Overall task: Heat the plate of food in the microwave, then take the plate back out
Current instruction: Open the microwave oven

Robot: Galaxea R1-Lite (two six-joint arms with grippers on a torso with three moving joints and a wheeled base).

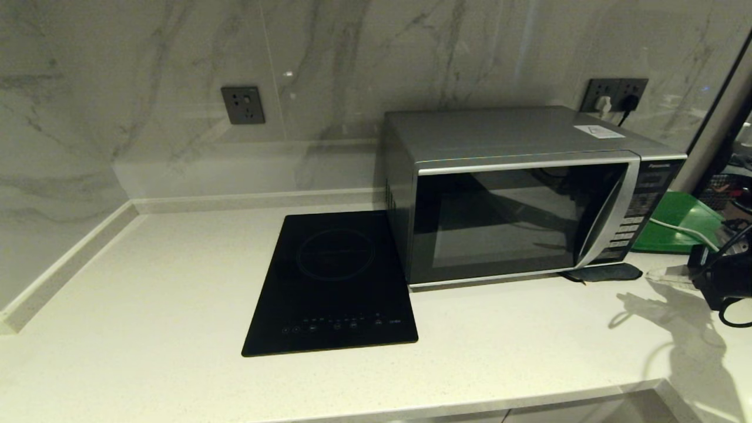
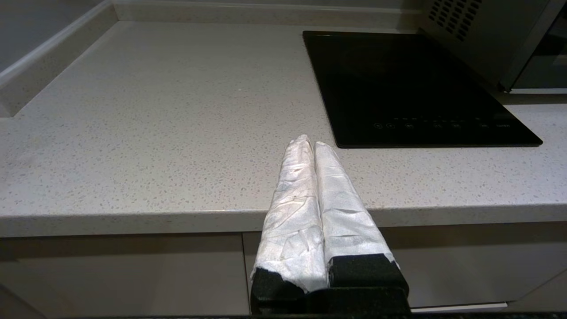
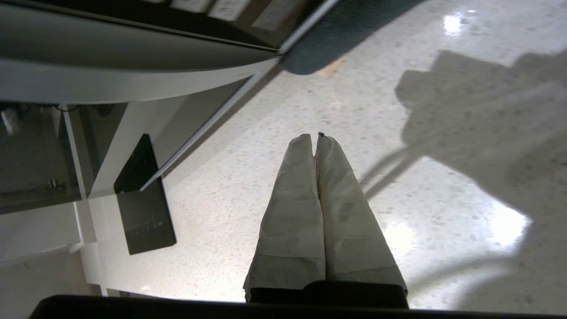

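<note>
- Desk (image 1: pixel 147 294): pale speckled stone, carries everything here; hard and probably slick under a sliding plate.
- Microwave (image 1: pixel 517 194): on the desk against the marble wall, door shut, dark glass showing mostly reflections. Heavy and rigid, unlikely to shift under a pull. Best hold is the curved silver handle (image 1: pixel 611 211) on the door's right side, beside the button panel (image 1: pixel 631 226); smooth metal, so hooking behind it looks safer than pinching.
- Induction hob (image 1: pixel 335 282): flat, black, just left of the microwave, touching or nearly so.
- Green tray (image 1: pixel 681 223): to the right of the microwave, partly hidden.
- Right claw (image 3: pixel 315 137): wrapped fingers pressed together, clenched on nothing, hovering above the desk just off the microwave's front right corner, near the handle.
- Left claw (image 2: pixel 310 144): clenched and empty too, hanging off the desk's front edge, well left of the microwave, idle.
- Plate of food: not seen in any view; possibly behind the dark glass, cannot say. Likely light, rigid and breakable, with loose sticks that roll if tipped; rim grip, kept level.
</note>
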